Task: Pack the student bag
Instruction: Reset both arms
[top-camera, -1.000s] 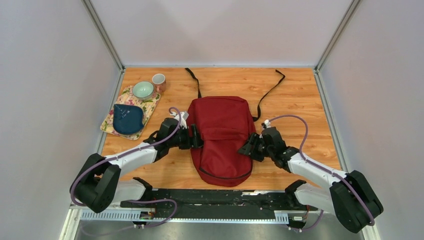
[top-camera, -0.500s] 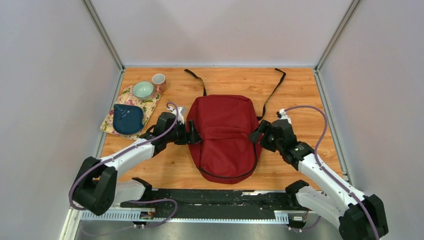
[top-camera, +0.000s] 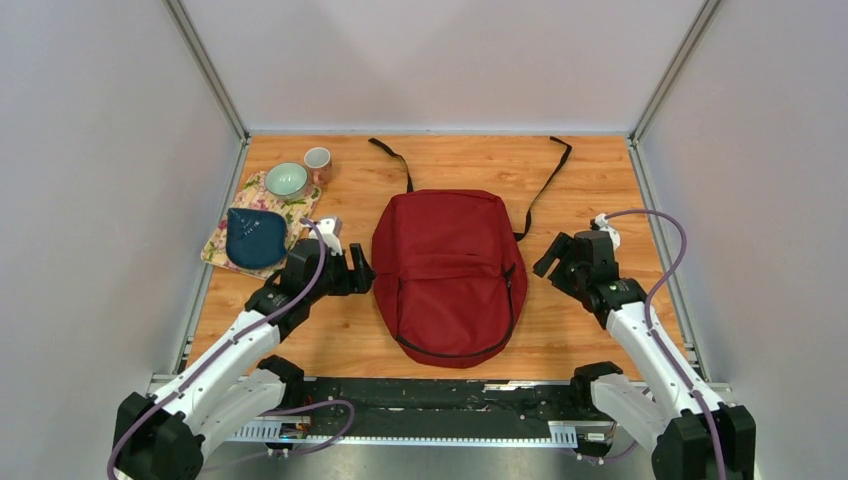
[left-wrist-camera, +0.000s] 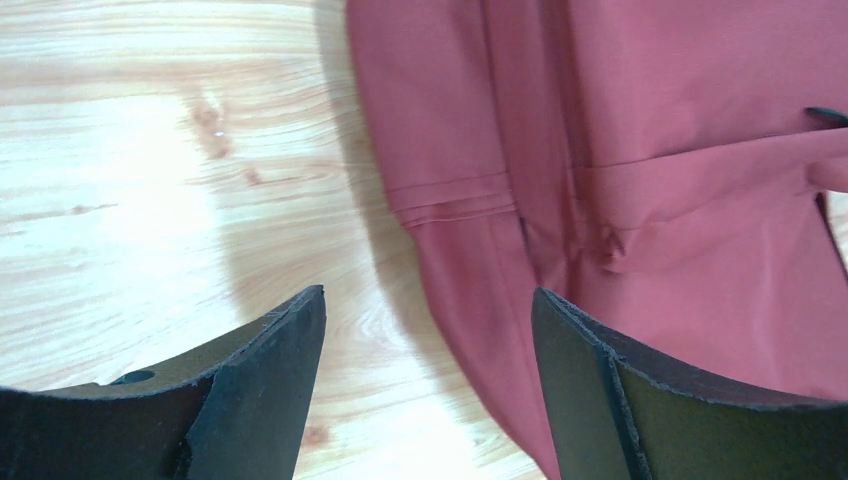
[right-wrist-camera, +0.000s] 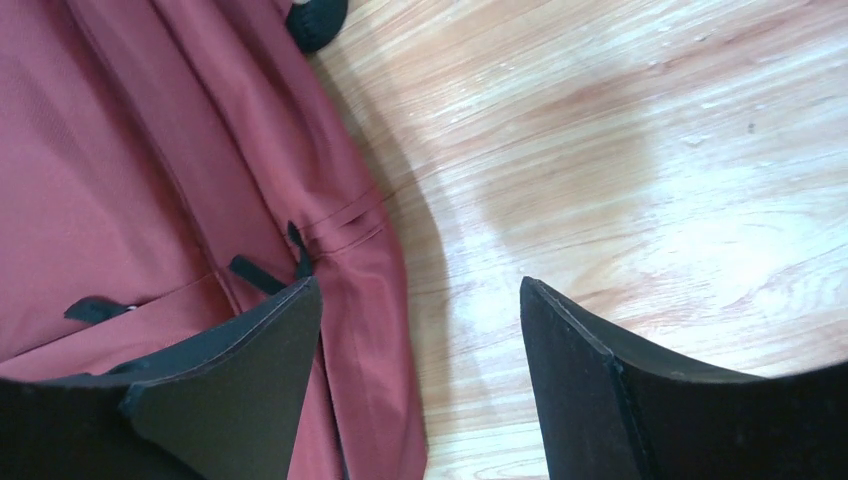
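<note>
Apparently soft, rounded fabric student bag.

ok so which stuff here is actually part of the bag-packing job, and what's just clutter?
Job: student bag; left gripper and right gripper, both open, either side of it.
Lying about: dark blue dish and green bowl on the floral mat; mug beside it.

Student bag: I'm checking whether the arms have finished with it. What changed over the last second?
Both arms drew back from the student bag: the left gripper leftward, the right gripper rightward, both now open and empty. The bag, pinched in before, has spread flatter. The bowl, cup and blue dish on the floral mat stayed put.
</note>
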